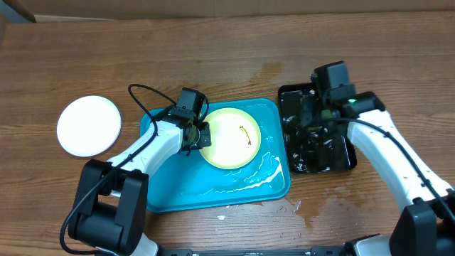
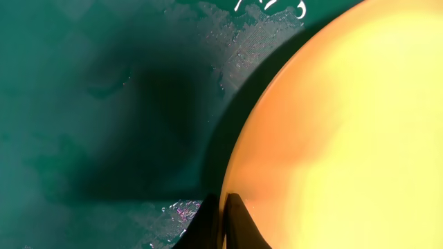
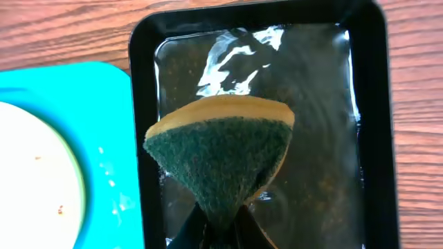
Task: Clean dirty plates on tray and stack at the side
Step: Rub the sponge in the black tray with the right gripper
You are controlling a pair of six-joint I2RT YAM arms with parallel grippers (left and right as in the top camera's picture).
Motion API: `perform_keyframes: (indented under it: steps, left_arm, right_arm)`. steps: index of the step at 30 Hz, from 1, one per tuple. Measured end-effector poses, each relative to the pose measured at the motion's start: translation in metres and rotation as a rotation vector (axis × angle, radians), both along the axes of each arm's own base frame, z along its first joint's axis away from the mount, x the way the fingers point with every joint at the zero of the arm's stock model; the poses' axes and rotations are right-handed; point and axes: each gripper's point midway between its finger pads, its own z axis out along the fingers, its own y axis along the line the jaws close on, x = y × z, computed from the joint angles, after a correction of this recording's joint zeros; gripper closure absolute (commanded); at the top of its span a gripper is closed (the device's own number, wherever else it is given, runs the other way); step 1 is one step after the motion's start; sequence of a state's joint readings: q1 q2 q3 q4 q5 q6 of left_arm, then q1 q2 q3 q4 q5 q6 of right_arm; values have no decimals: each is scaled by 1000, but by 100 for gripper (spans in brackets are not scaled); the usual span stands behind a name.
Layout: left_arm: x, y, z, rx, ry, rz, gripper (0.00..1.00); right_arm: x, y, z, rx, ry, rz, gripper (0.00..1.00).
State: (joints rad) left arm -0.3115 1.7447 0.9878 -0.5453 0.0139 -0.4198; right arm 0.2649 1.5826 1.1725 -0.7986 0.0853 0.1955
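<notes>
1. The pale yellow-green plate (image 1: 229, 139) lies flat inside the turquoise tray (image 1: 213, 195), toward its upper right part. A small dark smear (image 1: 246, 134) marks the plate's face right of centre.
2. The left gripper (image 1: 197, 135) is clamped on that plate's left rim. In the left wrist view its two dark fingers (image 2: 239, 225) pinch the edge of the plate (image 2: 346, 138), one on each side, above the wet floor of the tray (image 2: 83, 104).
3. A white plate (image 1: 89, 126) rests on the wooden table (image 1: 249, 43), well apart from the turquoise tray on its left side (whether it is one plate or a stack cannot be told).
4. The right gripper (image 1: 315, 124) hangs over the black tray (image 1: 347, 162), which stands just beside the right edge of the turquoise tray.
5. In the right wrist view the right gripper (image 3: 221, 225) is closed on a sponge (image 3: 221, 155). The sponge is squeezed at its lower end so that it fans out above the fingers, with the green scrubbing face toward the camera and the yellow body behind.
6. The black tray (image 3: 377, 138) holds a shallow film of water (image 3: 235, 55).
7. At the left of that view are the turquoise tray's rim (image 3: 104, 138) and part of the plate (image 3: 34, 180), which carries a few brown specks.
</notes>
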Motion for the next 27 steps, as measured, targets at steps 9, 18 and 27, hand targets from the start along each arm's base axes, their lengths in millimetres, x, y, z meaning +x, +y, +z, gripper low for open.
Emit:
perform_keyframes:
  steps: [9,18,27]
  left_arm:
    - [0,0,0,0,0,0,96]
    - [-1,0,0,1,3,0,96]
    - [-1,0,0,1,3,0,96]
  right_arm:
    - [4,-11,5,-148,-70,-109,96]
    - [7,-23,8,-184,-106,-203,96]
    - [8,-34,11,-206,-137,-299,96]
